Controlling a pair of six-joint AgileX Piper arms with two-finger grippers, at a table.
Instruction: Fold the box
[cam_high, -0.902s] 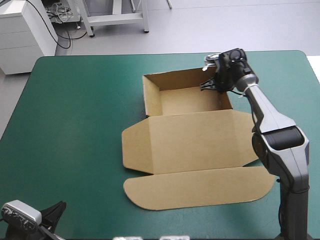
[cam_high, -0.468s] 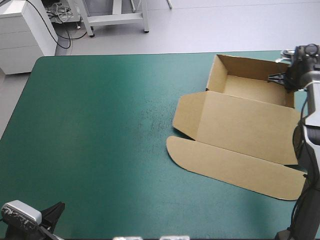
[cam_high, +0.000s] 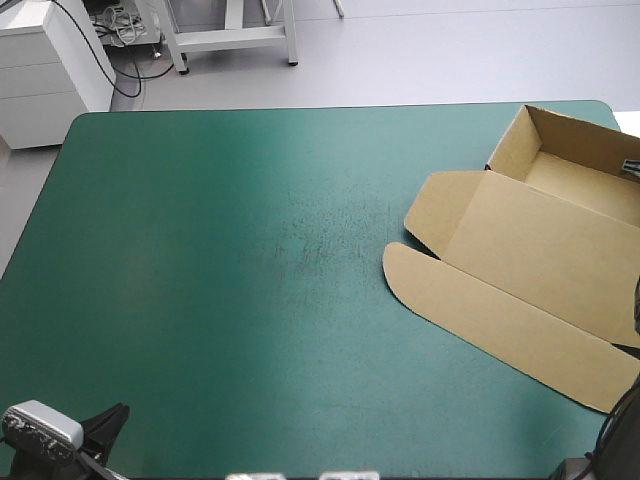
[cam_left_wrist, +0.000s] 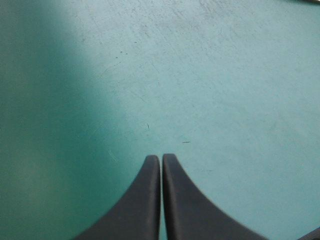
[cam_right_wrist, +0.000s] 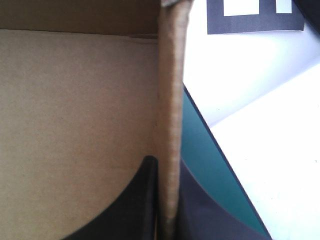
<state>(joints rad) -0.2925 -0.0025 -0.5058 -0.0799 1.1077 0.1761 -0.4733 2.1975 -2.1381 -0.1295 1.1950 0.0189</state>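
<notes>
Two black fingers (cam_right_wrist: 131, 205) of the right gripper (cam_right_wrist: 166, 165) clench one raised wall (cam_right_wrist: 170, 100) of the brown box (cam_high: 520, 250), one finger inside the tray and one outside. The left gripper (cam_left_wrist: 161, 159) is pressed to a pointed arch and grasps nothing. It hangs above bare teal-green cover (cam_left_wrist: 225, 75) by the near left corner of the table (cam_high: 200, 250). The box lies at the far right corner, with the tray open, the walls raised, and the lid (cam_high: 520, 290) flat and reaching toward the near edge. Only a sliver of cover shows between the gripped wall and the table's right edge.

Likely hazards: any travel rightward would carry the tray off that edge, so the box would tip or hang from the single pinched wall. That wall, taking all the load, may crease or untuck. The lid, which neither gripper supports, could drag on the cover and buckle.
</notes>
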